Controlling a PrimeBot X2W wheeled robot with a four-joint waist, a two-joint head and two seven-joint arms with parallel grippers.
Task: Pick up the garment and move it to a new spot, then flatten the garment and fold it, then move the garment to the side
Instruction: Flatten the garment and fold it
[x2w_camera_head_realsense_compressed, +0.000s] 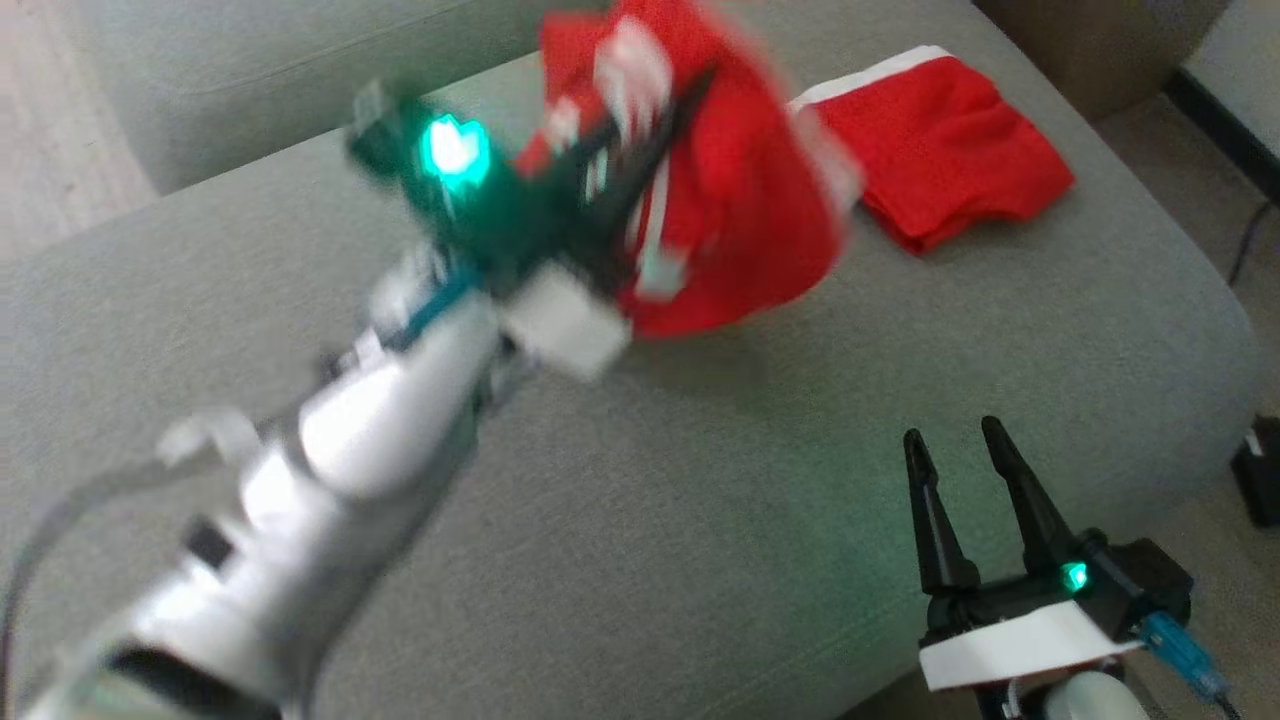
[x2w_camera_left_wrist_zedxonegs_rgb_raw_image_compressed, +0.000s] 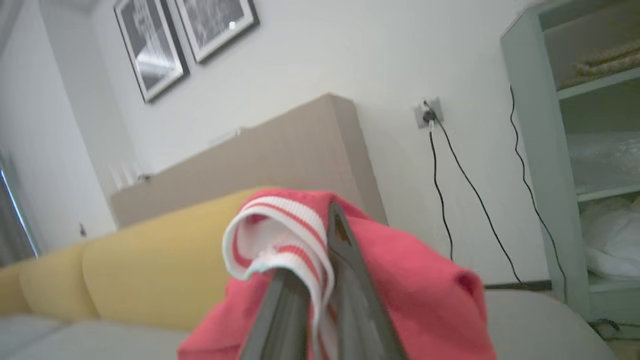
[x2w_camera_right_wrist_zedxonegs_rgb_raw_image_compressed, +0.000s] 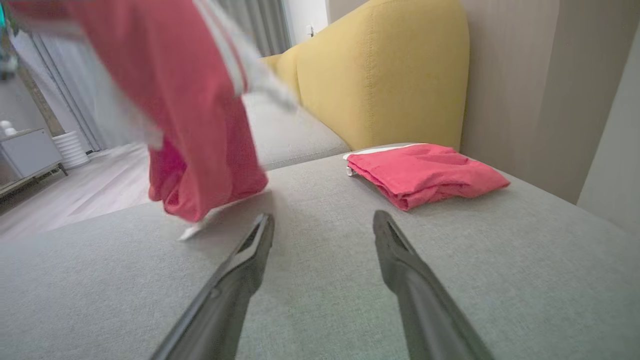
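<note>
The grey sofa seat (x2w_camera_head_realsense_compressed: 700, 520) spreads beneath both grippers, and a yellow backrest (x2w_camera_right_wrist_zedxonegs_rgb_raw_image_compressed: 380, 75) rises beyond the fingertips of the right gripper (x2w_camera_right_wrist_zedxonegs_rgb_raw_image_compressed: 324, 220). The red garment (x2w_camera_head_realsense_compressed: 740, 220), trimmed with white stripes, hangs from the left gripper (x2w_camera_left_wrist_zedxonegs_rgb_raw_image_compressed: 312, 250), whose jaws are pinched tight on its ribbed edge. The cloth drapes around and below the fingers, blurred, its lower hem down near the cushion. A folded red piece (x2w_camera_head_realsense_compressed: 940, 150) lies on the seat ahead of the right gripper, well apart from it. The right gripper hovers low over the cushion, fingers spread wide and holding nothing.
</note>
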